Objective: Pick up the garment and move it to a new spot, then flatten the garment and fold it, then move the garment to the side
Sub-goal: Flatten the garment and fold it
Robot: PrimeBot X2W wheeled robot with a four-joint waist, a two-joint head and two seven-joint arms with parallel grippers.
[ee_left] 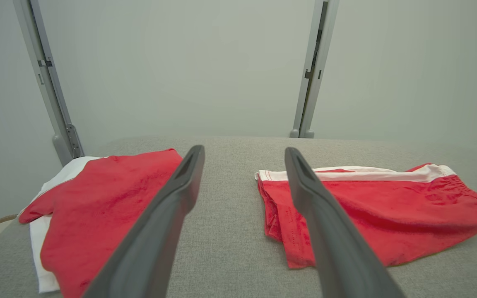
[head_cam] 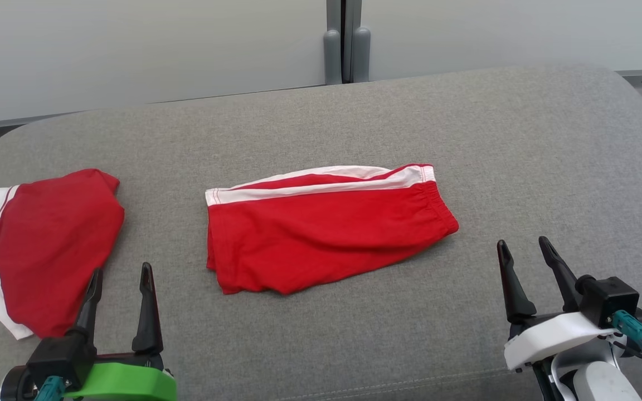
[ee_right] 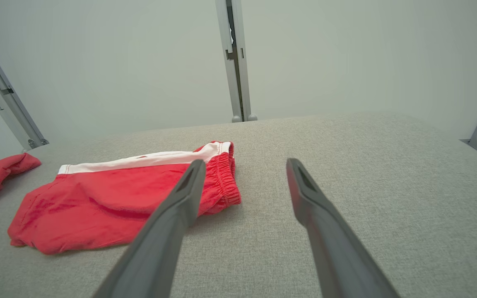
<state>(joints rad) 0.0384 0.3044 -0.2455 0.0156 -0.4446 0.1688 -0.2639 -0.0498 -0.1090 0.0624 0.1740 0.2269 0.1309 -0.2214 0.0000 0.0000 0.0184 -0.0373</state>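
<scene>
On the middle of the grey cushion the shorts are laid flat and folded double. Their white band is turned to the far edge and their elastic waist to the right. Left of the shorts, well apart from them, a second red and white garment is spread out. The left gripper is held left of the shorts on the near side. Its fingers are spread wide with nothing between them. One finger is seen over the second garment's edge, but is clear above it. The right gripper is held right of the shorts' waist, near it but apart. Its fingers are likewise parted and empty. Beyond the shorts a grey post is seen against a pale wall.
</scene>
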